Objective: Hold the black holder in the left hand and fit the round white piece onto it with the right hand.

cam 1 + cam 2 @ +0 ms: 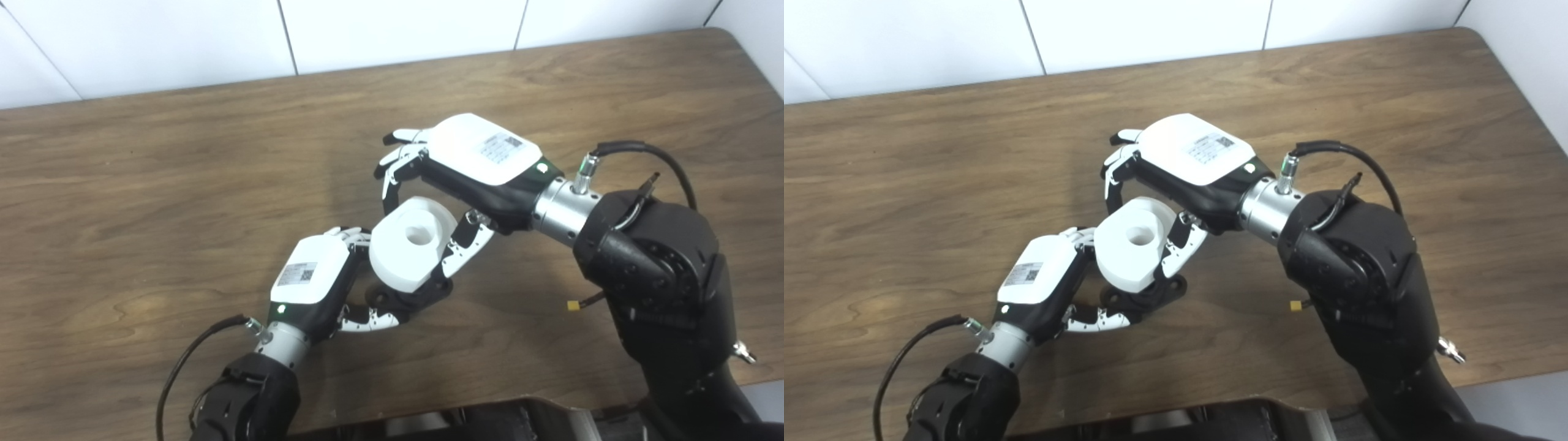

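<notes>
My right hand (471,165), white-backed with black palm, sits over the middle of the table, fingers curled down at the far-left side of the round white plastic piece with a centre hole (411,242), thumb pressed to its right side. So right hand is closed around the white piece, holding it. The fingertips (392,174) at the far edge look partly off the rim; exact contact there is hard to tell.

My left hand (312,278), same white shell, is near-left of the white piece, lower in the scene. Its fingers wrap under and around the black holder (407,297), a dark plastic part showing just below the white piece at its near side. Thumb runs along the near side under the holder. Left hand is clamped on the holder.

White piece sits tilted on top of the black holder, hole facing up and toward the right. The two touch; whether it is fully seated I cannot tell, most of the holder is hidden by the piece.

Both hands are above the brown wood-grain table (153,184), near centre. Black cables run from each wrist. White tiled wall (398,24) along the far edge of the table.
</notes>
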Tool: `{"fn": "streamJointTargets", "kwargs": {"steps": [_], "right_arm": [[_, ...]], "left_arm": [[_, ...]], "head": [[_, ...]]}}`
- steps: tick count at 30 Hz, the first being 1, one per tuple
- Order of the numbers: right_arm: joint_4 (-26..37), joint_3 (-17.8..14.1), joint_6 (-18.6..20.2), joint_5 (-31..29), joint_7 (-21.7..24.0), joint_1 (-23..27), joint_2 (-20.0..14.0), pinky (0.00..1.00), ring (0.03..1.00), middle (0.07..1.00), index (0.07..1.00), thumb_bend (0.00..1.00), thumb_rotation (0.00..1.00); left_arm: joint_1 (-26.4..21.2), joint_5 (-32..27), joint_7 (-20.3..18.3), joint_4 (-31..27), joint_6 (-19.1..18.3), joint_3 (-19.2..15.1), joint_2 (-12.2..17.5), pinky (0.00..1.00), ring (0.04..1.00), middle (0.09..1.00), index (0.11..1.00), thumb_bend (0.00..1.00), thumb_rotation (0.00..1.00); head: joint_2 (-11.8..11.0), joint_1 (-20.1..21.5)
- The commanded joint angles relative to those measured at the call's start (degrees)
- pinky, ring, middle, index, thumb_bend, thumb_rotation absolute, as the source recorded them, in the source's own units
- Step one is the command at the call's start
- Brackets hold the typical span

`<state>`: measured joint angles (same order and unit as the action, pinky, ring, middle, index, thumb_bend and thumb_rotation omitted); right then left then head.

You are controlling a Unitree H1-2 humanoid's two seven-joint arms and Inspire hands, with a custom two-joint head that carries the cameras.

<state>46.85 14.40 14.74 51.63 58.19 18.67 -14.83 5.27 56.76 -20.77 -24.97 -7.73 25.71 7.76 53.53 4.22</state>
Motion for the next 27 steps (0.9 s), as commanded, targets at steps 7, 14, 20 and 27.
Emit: {"fn": "streamJointTargets", "kwargs": {"steps": [7,14,20,27], "right_arm": [[0.6,0.3,-1.0,0.7,0.3,2.3,-0.5,0.87,0.932,0.793,0.483,0.52,0.15],[0.8,0.2,-0.7,0.5,1.9,2.2,-0.7,0.86,0.931,0.789,0.484,0.52,0.15],[1.0,0.4,-0.9,0.7,3.1,2.2,-0.9,0.85,0.925,0.783,0.483,0.52,0.14],[1.1,0.3,-0.8,0.7,4.1,2.4,-0.9,0.85,0.926,0.782,0.483,0.52,0.15]], "left_arm": [[-0.2,-0.1,-0.8,-1.1,0.2,-0.1,-0.1,0.92,0.854,0.775,0.486,0.52,0.05],[-0.3,0.1,-1.2,-1.4,0.0,-0.2,0.0,0.91,0.854,0.778,0.486,0.52,0.05],[-0.3,-0.1,-1.4,-1.6,0.1,-0.4,0.0,0.91,0.855,0.778,0.486,0.52,0.05],[-0.4,-0.2,-1.7,-1.7,0.0,-0.6,0.0,0.92,0.859,0.779,0.486,0.52,0.05]], "head": [[0.6,0.5],[0.7,0.6],[1.2,0.8],[1.3,1.1]]}}
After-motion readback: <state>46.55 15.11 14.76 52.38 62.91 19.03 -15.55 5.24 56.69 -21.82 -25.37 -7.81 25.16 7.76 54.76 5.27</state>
